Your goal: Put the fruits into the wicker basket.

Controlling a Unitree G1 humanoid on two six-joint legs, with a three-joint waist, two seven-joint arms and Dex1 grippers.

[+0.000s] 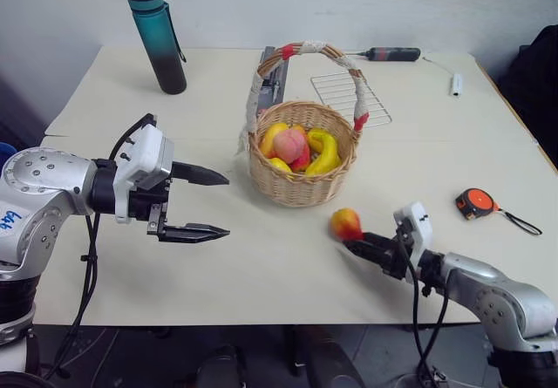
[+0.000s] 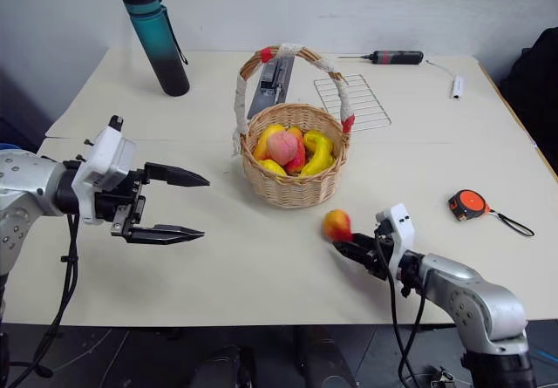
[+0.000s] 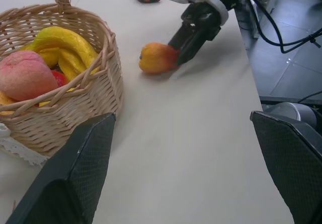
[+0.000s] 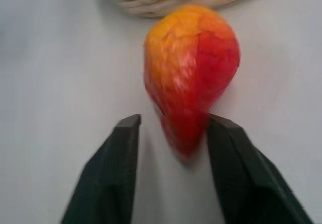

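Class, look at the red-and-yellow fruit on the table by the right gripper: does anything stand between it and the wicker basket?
Nothing visible does. The red-and-yellow mango-like fruit lies on bare table just outside the round tan wicker basket, with the right gripper at its narrow end.

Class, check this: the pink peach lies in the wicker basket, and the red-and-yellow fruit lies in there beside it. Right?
Half right. The peach is in the wicker basket, but the red-and-yellow fruit lies on the table in front of it, at the right gripper, as the left eye view shows.
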